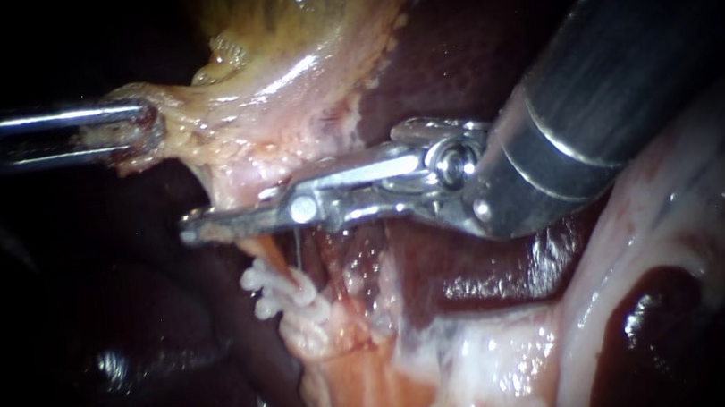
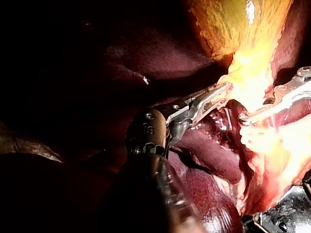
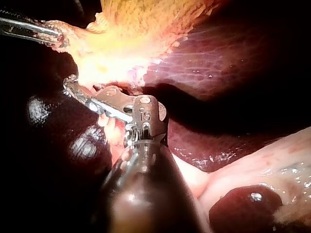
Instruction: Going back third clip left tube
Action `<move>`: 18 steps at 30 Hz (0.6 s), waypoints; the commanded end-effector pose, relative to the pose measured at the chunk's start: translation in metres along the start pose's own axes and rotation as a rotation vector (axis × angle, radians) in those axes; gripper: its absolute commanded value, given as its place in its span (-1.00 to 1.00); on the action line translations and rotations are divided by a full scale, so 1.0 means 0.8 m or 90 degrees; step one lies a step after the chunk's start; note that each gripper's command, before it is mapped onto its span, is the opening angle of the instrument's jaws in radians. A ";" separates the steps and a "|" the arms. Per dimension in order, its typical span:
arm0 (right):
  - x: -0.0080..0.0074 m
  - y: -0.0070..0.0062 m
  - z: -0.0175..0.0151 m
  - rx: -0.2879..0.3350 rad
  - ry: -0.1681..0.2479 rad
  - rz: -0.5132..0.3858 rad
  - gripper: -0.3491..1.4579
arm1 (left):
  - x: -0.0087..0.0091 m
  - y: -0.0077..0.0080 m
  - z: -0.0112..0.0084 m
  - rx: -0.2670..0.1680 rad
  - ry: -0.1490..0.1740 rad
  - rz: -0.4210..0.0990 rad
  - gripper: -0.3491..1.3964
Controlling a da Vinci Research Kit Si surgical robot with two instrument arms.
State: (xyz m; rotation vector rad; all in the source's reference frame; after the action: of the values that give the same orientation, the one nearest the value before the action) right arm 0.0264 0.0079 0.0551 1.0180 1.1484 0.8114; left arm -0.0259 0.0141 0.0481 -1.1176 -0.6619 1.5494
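Two instruments: the left instrument (image 1: pixel 135 133) entered from the left edge of the endoscope view. The right instrument (image 1: pixel 203 229) entered from the upper right, its tip reaching left of centre.
Left jaws: clamped on a pale flap at the lower end of the gallbladder (image 1: pixel 291 40), in the upper left of the frame. The flap was stretched toward the left edge.
Right jaws: apart by a narrow gap and gripping nothing. The gap showed most plainly in the left wrist view. They lay across the tube, just above the clips.
Tube (image 1: pixel 264 250): a thin orange-pink strand running down from under the gallbladder, left of centre, and passing behind the right jaws.
Clips (image 1: pixel 287 297): a cluster of small white ones on the tube, just below the right jaws. They overlapped, so I could not count them.
Handling: the tube looked soft, wet and slippery, and probably easy to tear. The clips looked light and stiff, and a knock might shift them.
Where to hold: best not the tube itself. The firmer gallbladder flap, where the left jaws were, seemed the safer grip.
Backing out: the right jaws would need to clear the clips without snagging them.
Containers: none showed. The gallbladder was a closed sac, its contents unseen.
Liver (image 1: pixel 488 285): dark and glossy, lying around and behind the tube.
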 end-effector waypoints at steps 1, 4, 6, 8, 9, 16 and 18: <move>-0.0001 0.0001 0.0001 0.004 -0.003 0.000 -1.00 | 0.0000 0.0000 0.0000 0.000 0.000 0.000 -1.00; -0.0003 0.0006 0.0006 0.002 -0.003 -0.031 -0.38 | -0.0001 0.0000 0.0000 0.000 0.000 0.000 -1.00; -0.0004 0.0013 0.0011 0.000 -0.003 -0.047 -0.18 | -0.0001 0.0000 0.0000 0.000 0.000 0.000 -1.00; -0.0006 0.0021 0.0016 -0.003 -0.002 -0.064 -0.13 | -0.0001 0.0000 0.0000 0.000 0.000 0.000 -1.00; -0.0008 0.0024 0.0017 -0.007 0.000 -0.072 -0.12 | -0.0001 0.0000 0.0000 0.000 0.000 0.000 -1.00; -0.0016 0.0054 0.0015 -0.057 -0.004 -0.150 -0.09 | -0.0002 0.0000 0.0001 0.000 0.001 0.001 -1.00; -0.0016 0.0058 0.0011 -0.081 -0.015 -0.183 -0.08 | -0.0002 0.0000 0.0001 0.001 0.001 0.001 -1.00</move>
State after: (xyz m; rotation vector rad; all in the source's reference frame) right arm 0.0267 0.0081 0.0601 0.7148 1.1661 0.6189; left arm -0.0259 0.0140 0.0482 -1.1188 -0.6605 1.5496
